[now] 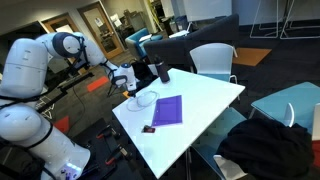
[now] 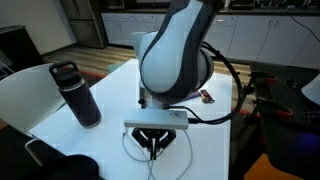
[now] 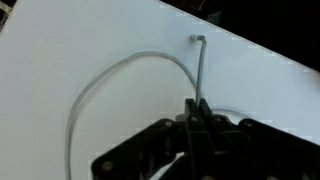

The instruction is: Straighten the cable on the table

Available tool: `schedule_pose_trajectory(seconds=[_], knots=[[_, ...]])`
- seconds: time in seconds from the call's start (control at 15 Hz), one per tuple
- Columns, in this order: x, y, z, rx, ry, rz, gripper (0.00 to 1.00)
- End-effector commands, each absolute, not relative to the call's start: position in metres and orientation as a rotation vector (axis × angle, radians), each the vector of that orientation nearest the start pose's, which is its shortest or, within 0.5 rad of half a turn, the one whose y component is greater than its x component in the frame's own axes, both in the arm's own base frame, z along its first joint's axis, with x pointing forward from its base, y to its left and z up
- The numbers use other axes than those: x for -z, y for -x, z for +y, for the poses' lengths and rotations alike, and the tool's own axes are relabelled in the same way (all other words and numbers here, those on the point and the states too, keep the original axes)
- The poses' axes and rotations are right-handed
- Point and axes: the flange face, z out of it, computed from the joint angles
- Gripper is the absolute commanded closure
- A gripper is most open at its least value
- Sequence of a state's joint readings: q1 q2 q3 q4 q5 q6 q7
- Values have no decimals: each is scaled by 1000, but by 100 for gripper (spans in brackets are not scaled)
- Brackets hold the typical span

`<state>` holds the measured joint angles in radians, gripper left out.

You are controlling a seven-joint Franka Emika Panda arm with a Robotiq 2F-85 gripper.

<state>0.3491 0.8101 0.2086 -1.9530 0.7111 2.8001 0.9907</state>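
At the far left of an exterior view the white arm (image 1: 40, 75) is leaning in over the tabletop (image 1: 205, 95). Its pincer (image 1: 128, 86) is hanging low, close to the surface at the left-hand corner. Just to its right the cable (image 1: 146, 98) is lying in a faint curl on the white top (it is hard to pick out there). A dark bottle (image 1: 162, 71) is standing behind it and a purple pad (image 1: 167, 110) is lying flat just beside it. Whether pad and cord are touching I cannot tell.

The wrist view is showing more. From the left the cable (image 3: 85, 95) is rising off the bottom edge, bending over in a wide arc and coming down toward the middle. There the pincer (image 3: 195, 125) is sitting with its fingers drawn narrow, apparently pinching the cord between them. A short straight piece is running on from the fingers to the cord's free end (image 3: 200, 40), which is carrying a small bent tip.

Gripping so near the end looks deliberate, because drawing that end away from the curl should open the loop into a line. I judge the task to be only beginning, since the loop is fully formed. The next move is probably calling for a low, steady drag along the surface, away from the bottle so that the cord is not snagging.
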Motion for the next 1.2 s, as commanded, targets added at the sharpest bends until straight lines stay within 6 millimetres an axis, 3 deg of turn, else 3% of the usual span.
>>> schedule_pose_trajectory(seconds=[0.0, 0.27, 0.87, 1.13], knots=[[-76, -512, 285, -389, 2382, 1560, 99], [-106, -516, 256, -283, 2380, 1561, 99], [-199, -562, 152, -57, 2269, 1500, 99], [-228, -567, 120, 116, 2253, 1523, 99]])
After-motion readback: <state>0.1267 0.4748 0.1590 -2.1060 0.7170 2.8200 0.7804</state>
